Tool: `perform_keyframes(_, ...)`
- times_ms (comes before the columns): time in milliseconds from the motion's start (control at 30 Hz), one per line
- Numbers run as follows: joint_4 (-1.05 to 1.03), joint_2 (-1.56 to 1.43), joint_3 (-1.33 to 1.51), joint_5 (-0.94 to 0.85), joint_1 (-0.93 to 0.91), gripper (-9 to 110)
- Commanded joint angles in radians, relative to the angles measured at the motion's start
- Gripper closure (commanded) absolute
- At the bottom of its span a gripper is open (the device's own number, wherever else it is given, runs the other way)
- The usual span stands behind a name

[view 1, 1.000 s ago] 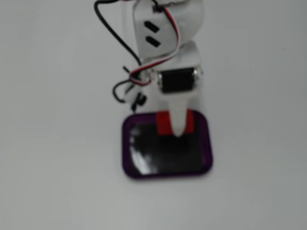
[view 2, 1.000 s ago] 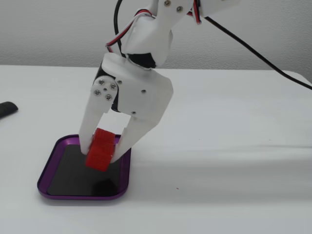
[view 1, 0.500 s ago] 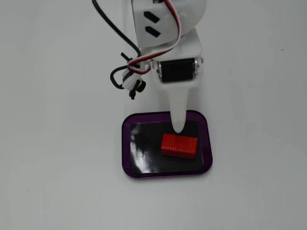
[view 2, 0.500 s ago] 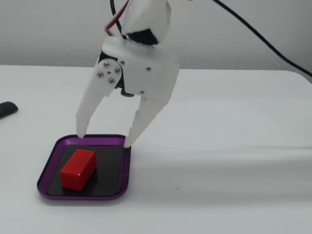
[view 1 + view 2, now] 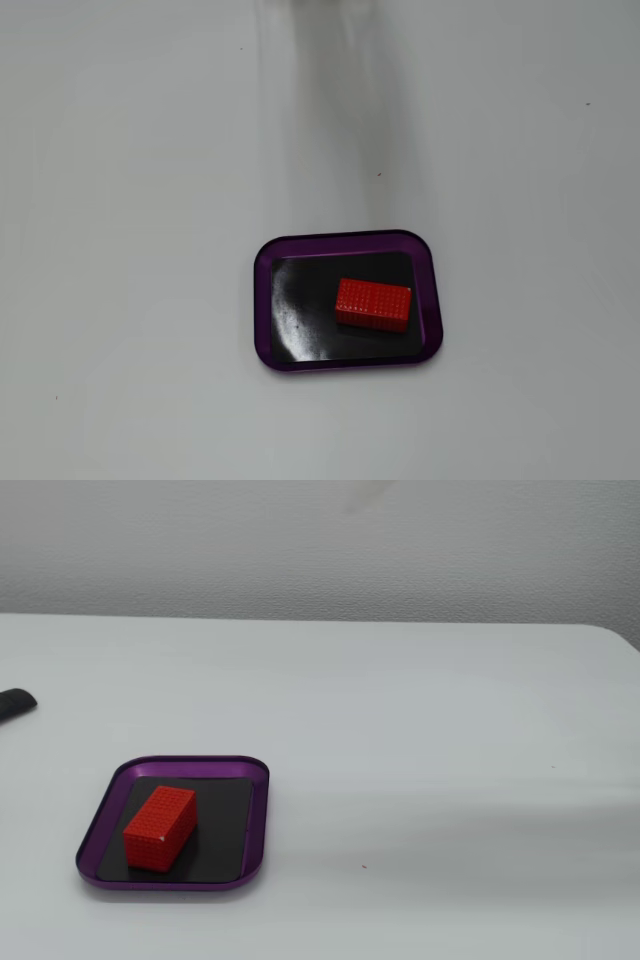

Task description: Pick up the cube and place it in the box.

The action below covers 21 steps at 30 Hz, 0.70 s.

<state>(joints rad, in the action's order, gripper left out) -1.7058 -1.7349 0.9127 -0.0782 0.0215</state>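
**A:** ok so what's the top-down fixed view got?

**B:** White desk (image 5: 120, 250), pretty plain. The box (image 5: 263, 305) sits a bit below and right of centre, purple rim, shiny black bottom. The cube (image 5: 373, 303) is inside it, lying flat on the black floor, long side running left to right with a slight tilt. It's in the right half of the box, near the right rim but not touching it as far as I can see. There's a soft grey shadow streak running from the top edge down toward the box.

**A:** and the claw?

**B:** Not in that shot at all, so can't tell if it's spread or pinched.

**A:** side view then?

**B:** Lower angle, wall behind the desk (image 5: 430, 730). Box (image 5: 258, 820) is at lower left, cube (image 5: 160, 826) in it, here sitting in the left part of the box with one short end facing the camera. Resting on the bottom, nothing touching it. A small dark object (image 5: 15, 704) pokes in at the left edge of the frame, well apart from the box; can't tell what it is.

**A:** claw there?

**B:** Nope, out of frame again.
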Motion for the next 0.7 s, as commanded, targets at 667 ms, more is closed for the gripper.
perform_keyframes(667,0.623,-1.69,1.994,0.0,-0.186,80)
